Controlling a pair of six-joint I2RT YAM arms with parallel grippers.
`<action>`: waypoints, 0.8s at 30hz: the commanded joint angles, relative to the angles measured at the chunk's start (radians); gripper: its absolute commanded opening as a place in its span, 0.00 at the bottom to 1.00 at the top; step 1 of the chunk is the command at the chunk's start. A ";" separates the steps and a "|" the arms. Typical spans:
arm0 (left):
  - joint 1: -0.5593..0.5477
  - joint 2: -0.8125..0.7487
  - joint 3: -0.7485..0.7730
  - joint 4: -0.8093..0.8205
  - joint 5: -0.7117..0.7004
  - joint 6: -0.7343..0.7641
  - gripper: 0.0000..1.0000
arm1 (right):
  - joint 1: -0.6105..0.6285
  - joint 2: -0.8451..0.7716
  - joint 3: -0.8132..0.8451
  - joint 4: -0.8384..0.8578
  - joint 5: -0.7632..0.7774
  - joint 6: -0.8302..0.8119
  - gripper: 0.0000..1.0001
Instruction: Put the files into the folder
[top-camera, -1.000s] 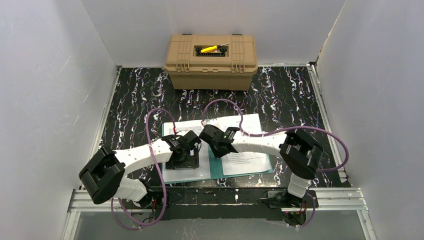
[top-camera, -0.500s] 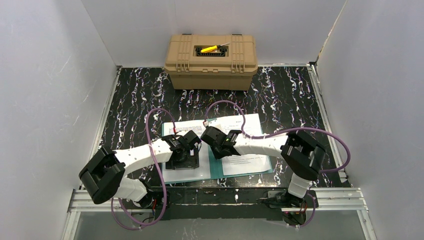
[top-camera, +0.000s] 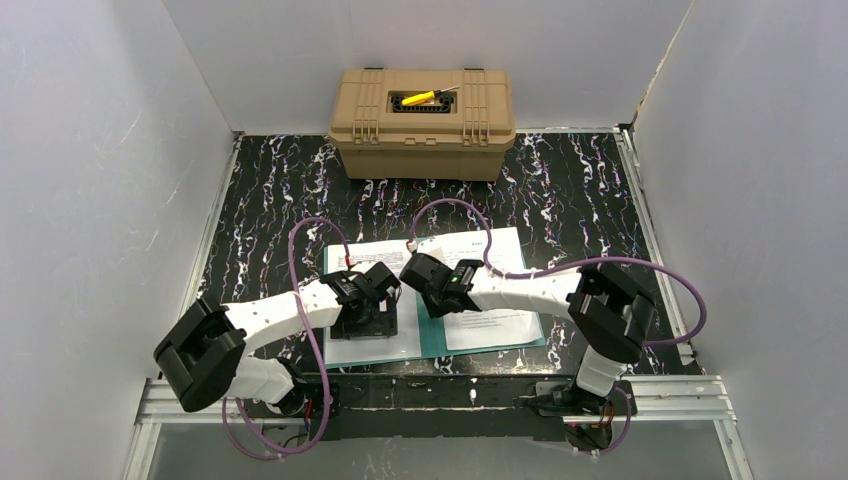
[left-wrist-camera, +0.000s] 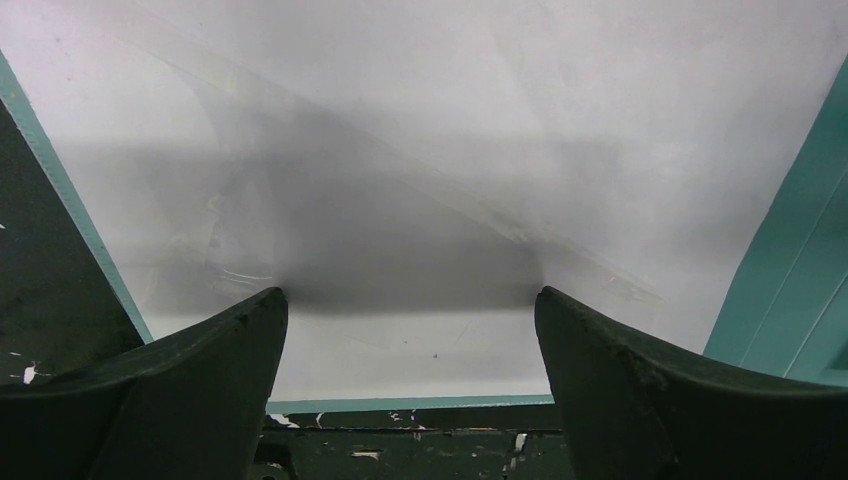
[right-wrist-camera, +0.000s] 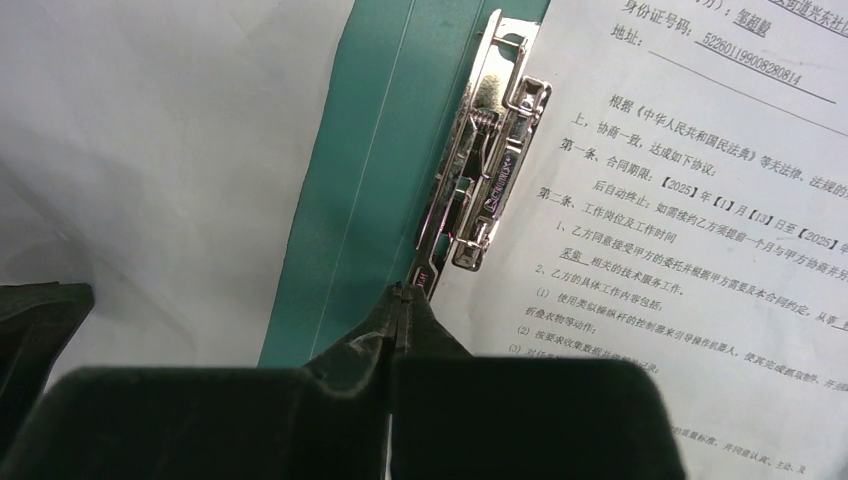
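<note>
Two files (top-camera: 495, 245) lie flat on the open folder (top-camera: 431, 338), one on each leaf. The left sheet (left-wrist-camera: 400, 150) shows you a white face with rows of small print near the top and a faint glossy crease slanting across it. The right sheet (right-wrist-camera: 700, 250) carries rows of small black print. Its inner edge sits under a shiny metal spring clip (right-wrist-camera: 490, 170), which is long and narrow and fixed just beside the smooth teal spine.

Your right gripper (right-wrist-camera: 402, 300) has its dark, matte fingers pinched together into a wedge. The tip meets the near end of that clip, but you cannot tell whether anything is caught between them. Your left gripper (left-wrist-camera: 410, 300) is spread wide over the left sheet with nothing in its grasp. Its curved black fingers (left-wrist-camera: 180, 390) cast a soft shadow on the paper.

The folder rests on a black table (top-camera: 560, 190) veined with white like marble. At the far edge stands a boxy tan plastic case (top-camera: 422, 135), ribbed and latched, with a yellow tool (top-camera: 420, 97) on its lid.
</note>
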 joint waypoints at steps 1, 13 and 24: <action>-0.003 0.048 -0.071 0.082 0.078 -0.019 0.92 | 0.007 -0.060 0.059 -0.055 0.067 0.015 0.05; -0.001 -0.056 -0.015 0.004 0.061 -0.001 0.93 | 0.004 -0.031 0.094 -0.055 0.182 0.053 0.36; -0.003 -0.263 0.045 -0.150 -0.029 0.014 0.95 | -0.009 0.067 0.132 -0.022 0.194 0.085 0.38</action>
